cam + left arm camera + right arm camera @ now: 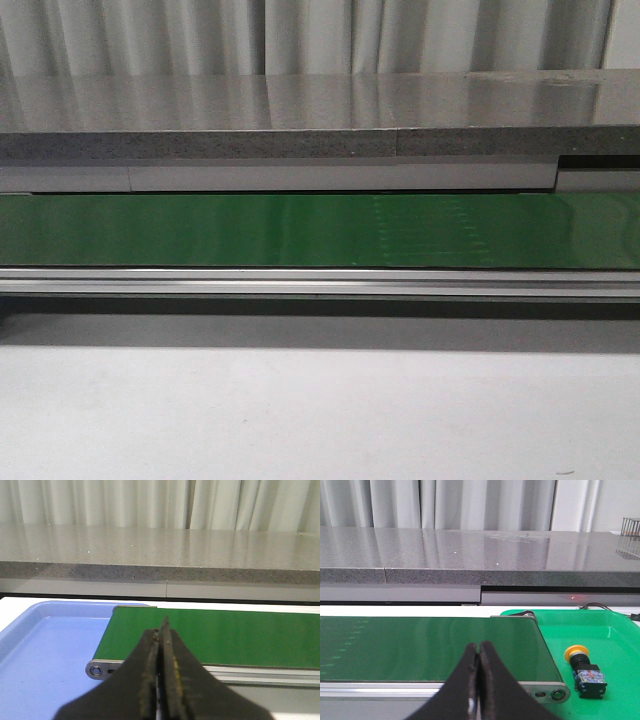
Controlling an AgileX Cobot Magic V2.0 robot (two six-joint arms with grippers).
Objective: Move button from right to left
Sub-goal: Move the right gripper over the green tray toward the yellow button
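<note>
1. Front view: neither arm is seen here. A green conveyor belt [320, 230] is seen running across the frame from side to side, with a grey stone counter [300, 115] behind it and a pale surface [320, 410] in front. The button is not visible in this view, nor are the trays at the belt's ends. The belt is judged to be laid as the link between the right and left sides named in the task.

2. Left wrist view: the left gripper [162, 630] is held above the belt's left end, its jaws pressed together with nothing between them. A blue tray [45, 655] is placed just beside and partly under that end of the belt, apparently so that whatever is carried along can be received there. No button is seen in it.

3. Right wrist view: the right gripper [478, 652] is held over the belt near its right end, jaws closed flat against each other and empty. The button [584, 667] is lying on its side in a green tray [620, 630] just beside the belt's end roller, yellow head pointing away from the camera, black body nearer. It is untouched, well clear of the jaws, so the task is judged not yet begun; the jaws would have to be opened before any grasp.
</note>
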